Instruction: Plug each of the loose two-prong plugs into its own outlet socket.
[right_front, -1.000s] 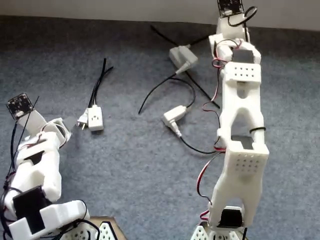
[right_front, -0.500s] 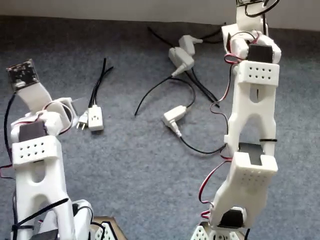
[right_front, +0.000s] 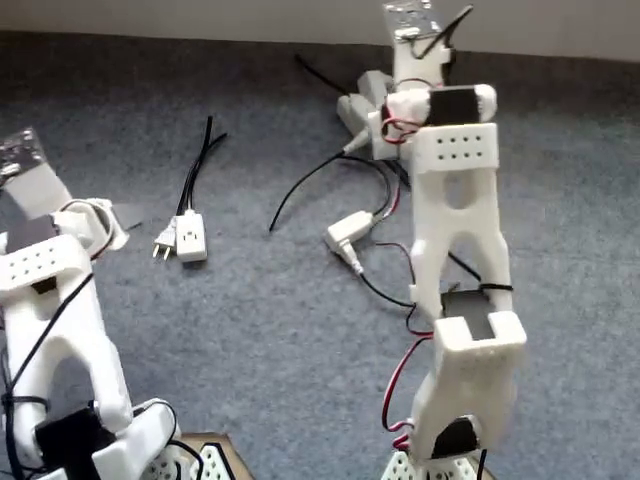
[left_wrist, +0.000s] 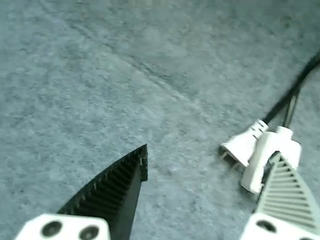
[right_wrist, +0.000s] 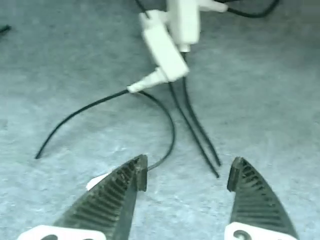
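The grey carpeted desk carries everything. The right arm stretches from the near edge out to the far side, and the left arm stands at the near left. The right pincer is spread wide and pinches nothing, above a loop of black cords. Just beyond it, at the far middle of the desk, two white cord ends lie touching each other; I cannot tell whether they are joined. The left pincer is likewise spread and holds nothing, just left of a socket block. A small two-prong plug lies unplugged, side by side with this block and touching it, its prongs pointing to the near left. An angled plug sits plugged into another socket block in the middle of the desk, with a black cord at each end, close to the right arm.
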